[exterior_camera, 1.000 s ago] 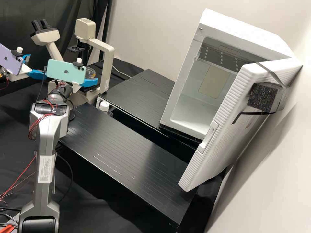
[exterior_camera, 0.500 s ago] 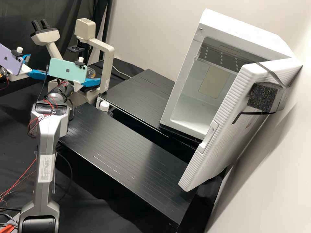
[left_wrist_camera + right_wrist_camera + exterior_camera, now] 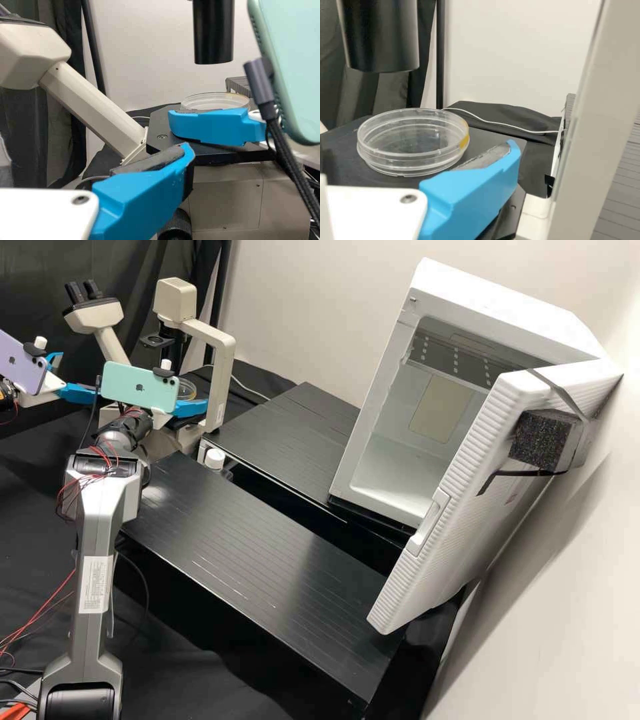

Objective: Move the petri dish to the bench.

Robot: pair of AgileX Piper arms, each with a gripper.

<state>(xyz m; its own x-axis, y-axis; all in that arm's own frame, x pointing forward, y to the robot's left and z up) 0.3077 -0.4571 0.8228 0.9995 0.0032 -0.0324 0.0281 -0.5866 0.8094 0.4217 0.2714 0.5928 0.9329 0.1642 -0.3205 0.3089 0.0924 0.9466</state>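
On the microscope's dark stage, the clear petri dish (image 3: 190, 388) shows partly behind the phone of my right gripper (image 3: 190, 409). The left gripper (image 3: 75, 377) stands open farther left, its fingers apart. In the right wrist view, a blue finger of my right gripper (image 3: 472, 192) lies alongside the dish (image 3: 412, 142), which has a yellow mark on its rim; the gripper is open. The left wrist view has the dish (image 3: 215, 101) behind the right gripper's finger, and a finger of my left gripper (image 3: 145, 192) in front of the stage.
The microscope arm (image 3: 223, 373) rises right of the dish. Two black bench tops (image 3: 253, 540) extend toward a white cabinet (image 3: 400, 467) with its door (image 3: 460, 513) open. A white-capped bottle (image 3: 215, 459) stands between them near the microscope.
My right gripper and its mint phone have shifted slightly to the right in the high view. The left gripper and the dish have kept their places.
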